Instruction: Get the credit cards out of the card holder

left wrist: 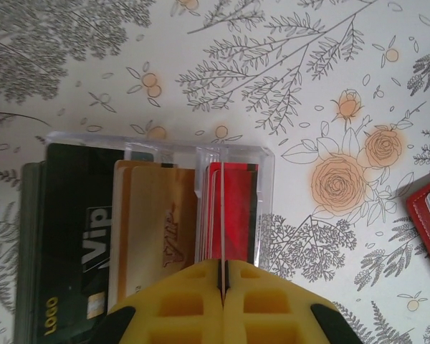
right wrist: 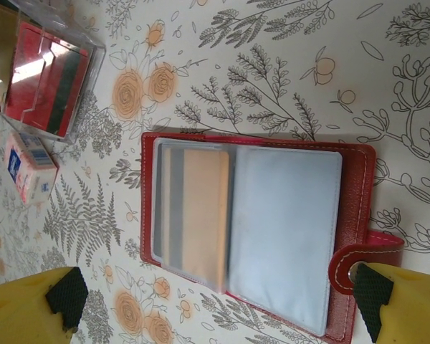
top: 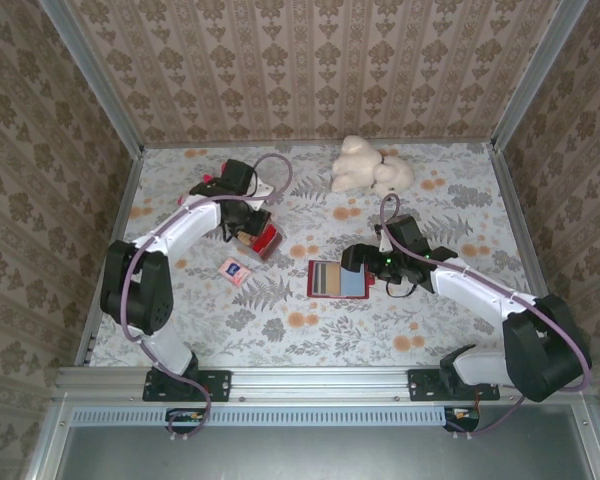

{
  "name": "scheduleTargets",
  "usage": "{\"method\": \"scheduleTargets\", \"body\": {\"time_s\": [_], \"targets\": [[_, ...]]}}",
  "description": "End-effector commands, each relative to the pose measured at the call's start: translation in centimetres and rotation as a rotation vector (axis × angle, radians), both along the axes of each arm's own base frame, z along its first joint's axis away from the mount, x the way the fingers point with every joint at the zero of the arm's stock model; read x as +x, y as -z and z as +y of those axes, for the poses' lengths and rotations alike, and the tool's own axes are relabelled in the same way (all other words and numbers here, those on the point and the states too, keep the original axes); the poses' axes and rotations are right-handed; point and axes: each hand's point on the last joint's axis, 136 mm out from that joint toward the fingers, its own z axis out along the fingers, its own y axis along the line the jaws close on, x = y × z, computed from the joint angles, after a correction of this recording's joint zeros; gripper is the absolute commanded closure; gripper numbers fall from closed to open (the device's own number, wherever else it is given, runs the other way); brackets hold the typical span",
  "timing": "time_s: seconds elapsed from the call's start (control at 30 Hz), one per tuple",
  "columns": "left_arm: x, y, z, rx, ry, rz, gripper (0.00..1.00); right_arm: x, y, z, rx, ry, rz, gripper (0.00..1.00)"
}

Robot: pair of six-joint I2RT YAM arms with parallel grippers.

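Right gripper (right wrist: 218,297) wide — one card holder (right wrist: 358,188), one credit card (right wrist: 201,208).

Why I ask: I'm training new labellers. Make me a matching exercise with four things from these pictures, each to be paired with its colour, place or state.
Things:
1. wallet
2. box
3. soft toy
4. left pincer

Descriptions:
a. closed
b. red, lying open
c. white, at the back
d. see-through

Pairs: 1-b, 2-d, 3-c, 4-a
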Motion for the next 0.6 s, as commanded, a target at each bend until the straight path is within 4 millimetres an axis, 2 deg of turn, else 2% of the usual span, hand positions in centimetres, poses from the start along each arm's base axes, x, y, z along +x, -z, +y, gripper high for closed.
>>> {"method": "scheduleTargets", "body": {"time_s": [0.0, 0.23, 0.43, 0.57], "targets": [[0.1, -0.2, -0.8, -0.023, 0.047, 0.016, 1.0, 0.2, 0.0, 0.0, -0.022, 0.008, 0.014, 0.02], [-0.1, 1.5, -0.3, 0.028, 0.059, 0.067, 1.0, 0.2, 0.2, 0.0, -0.025, 0.008, 0.025, 0.02], [-0.7, 2.0, -0.1, 0.045, 0.075, 0.106, 1.0, 0.4, 0.4, 0.1, -0.029, 0.007, 0.036, 0.02], [-0.6, 1.9, -0.1, 0.045, 0.064, 0.103, 0.83, 0.5, 0.4, 0.2, -0.025, 0.01, 0.042, 0.02]]}}
